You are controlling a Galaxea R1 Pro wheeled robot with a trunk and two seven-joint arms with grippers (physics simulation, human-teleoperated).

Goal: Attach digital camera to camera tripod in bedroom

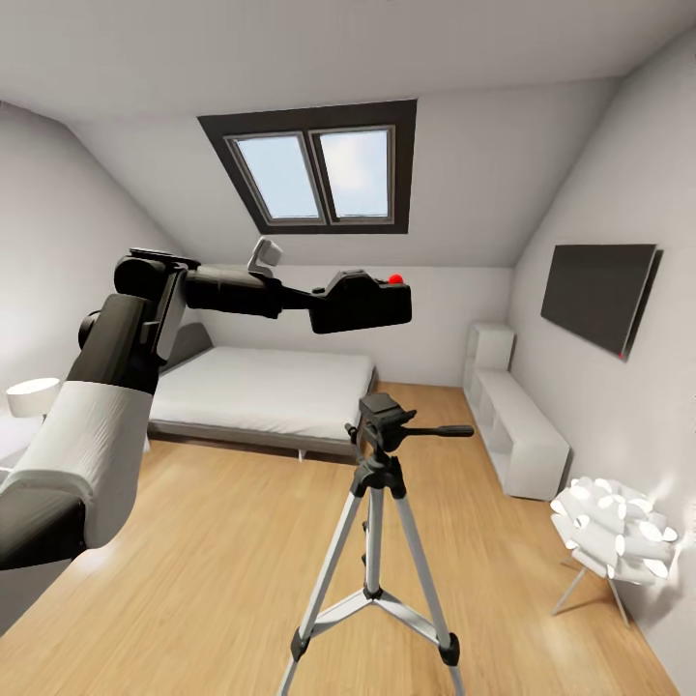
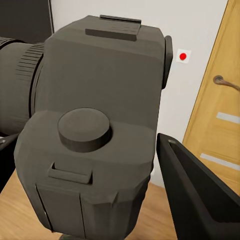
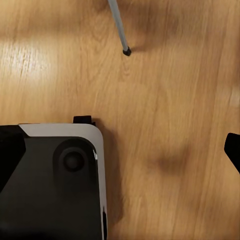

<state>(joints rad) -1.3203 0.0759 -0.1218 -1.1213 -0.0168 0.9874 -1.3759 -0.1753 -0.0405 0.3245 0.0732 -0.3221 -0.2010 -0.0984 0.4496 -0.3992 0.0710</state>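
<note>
In the head view my left gripper (image 1: 327, 302) is shut on the digital camera (image 1: 365, 302), a chunky black body with a red button (image 1: 395, 278) on top. It holds the camera level in the air, above the camera tripod (image 1: 379, 503) and slightly to its left, with a clear gap down to the black head (image 1: 383, 418). The tripod's pan handle (image 1: 440, 431) points right. The left wrist view looks at the camera body (image 2: 95, 125) close up, with one finger (image 2: 197, 197) beside it. The right wrist view looks down at the wood floor, with a fingertip (image 3: 233, 149) at each side edge of the picture.
A grey bed (image 1: 261, 391) stands behind the tripod under the skylight (image 1: 314, 172). A flat black panel (image 1: 597, 295) hangs on the right wall above a low white shelf (image 1: 517, 430). A white petal lamp (image 1: 614, 536) is at the right and a lamp (image 1: 32, 396) at the left. My base (image 3: 50, 185) and a thin leg (image 3: 120, 30) are seen from the right wrist.
</note>
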